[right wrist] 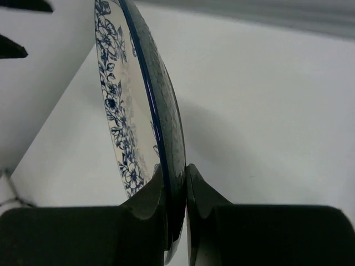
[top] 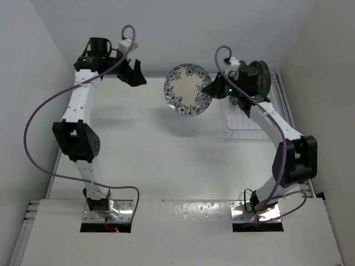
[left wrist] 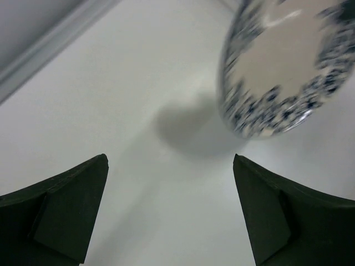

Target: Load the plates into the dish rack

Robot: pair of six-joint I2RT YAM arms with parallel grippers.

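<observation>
The floral plate (top: 186, 89) hangs in the air above the table (top: 155, 149), left of the rack (top: 244, 136) and clear of it. It is tilted, so its cream middle and blue-patterned rim face up and towards the left arm. Its shadow (left wrist: 183, 124) lies on the white surface below.

The right gripper (top: 210, 88) holds the plate by its right edge. In the right wrist view the plate (right wrist: 119, 111) is seen nearly edge-on, and the two fingers (right wrist: 147, 194) are closed tight on the rim, one on each face.

The left gripper (top: 133, 75) sits apart from the plate, further left near the back wall. Its jaws are spread wide and hold nothing. In its own camera the dark fingers (left wrist: 66, 210) stand at the two lower corners with bare table between them, and the plate (left wrist: 283, 61) is blurred at the upper right, not touching them.

The rack lies along the table's right side. Dark plates (top: 262, 75) stand on edge at its far end, partly hidden by the right wrist, so their number cannot be told. The near part of the rack shows only wire bars.
</observation>
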